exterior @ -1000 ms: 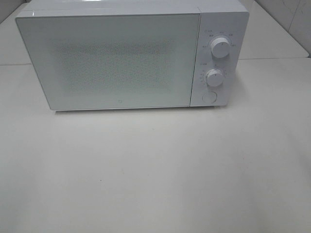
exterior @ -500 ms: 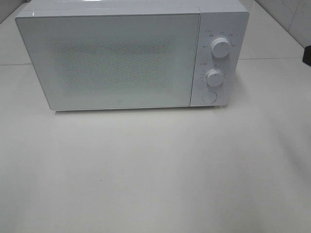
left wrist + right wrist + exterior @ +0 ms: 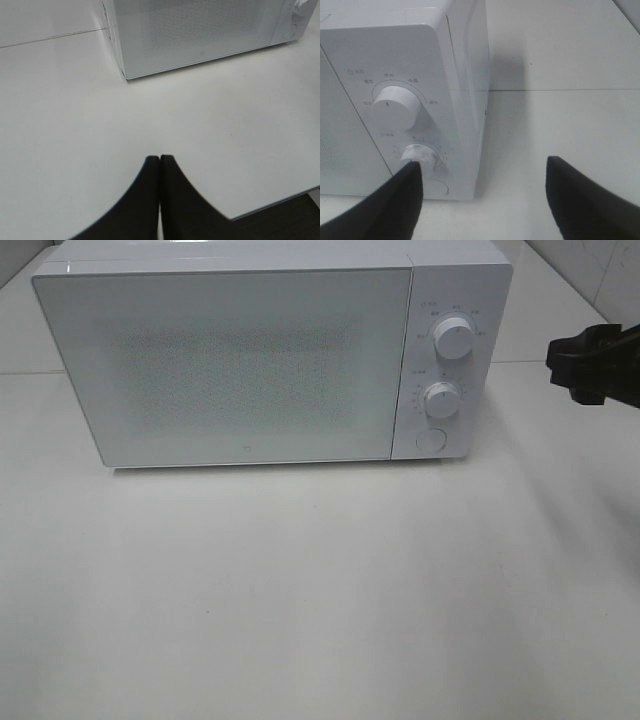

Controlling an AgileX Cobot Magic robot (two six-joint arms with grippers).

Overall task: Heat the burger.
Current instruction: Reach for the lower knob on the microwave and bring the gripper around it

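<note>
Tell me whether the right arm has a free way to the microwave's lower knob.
Probably yes. The right gripper hangs open just off the control-panel end of the microwave, and nothing shows between it and the lower knob, which faces outward, uncovered.

Kitchen-style test setup: white microwave (image 3: 250, 360), two dials (image 3: 455, 340), plain white table (image 3: 320, 590); tiled wall (image 3: 600, 270) behind.
</note>
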